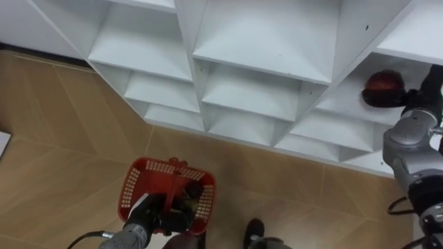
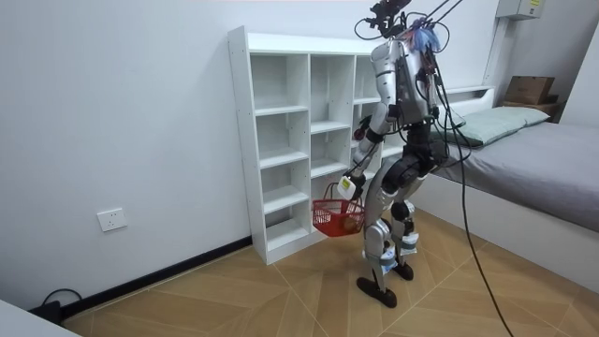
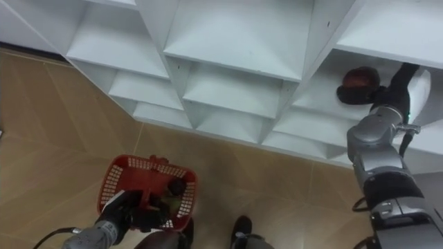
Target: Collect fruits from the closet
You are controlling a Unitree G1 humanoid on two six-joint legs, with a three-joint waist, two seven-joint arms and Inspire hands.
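Note:
A dark red round fruit [image 1: 384, 84] lies in a cubby at the right of the white closet [image 1: 252, 59]. My right arm reaches into that cubby, and the right hand [image 3: 400, 77] is right beside the fruit; its fingers are open there. Low at the left, my left hand [image 1: 147, 211] is curled round the handle of a red mesh basket [image 1: 142, 181], which hangs above the wooden floor. Some dark items lie inside the basket. In the room view I stand close before the closet, with the basket [image 2: 335, 218] at knee height.
The closet's other cubbies [image 1: 152, 41] are bare. A bed [image 2: 533, 159] stands behind me, on the room view's right. Open wooden floor [image 1: 62, 138] stretches to my left, with a wall socket [image 2: 111, 220] low on the wall.

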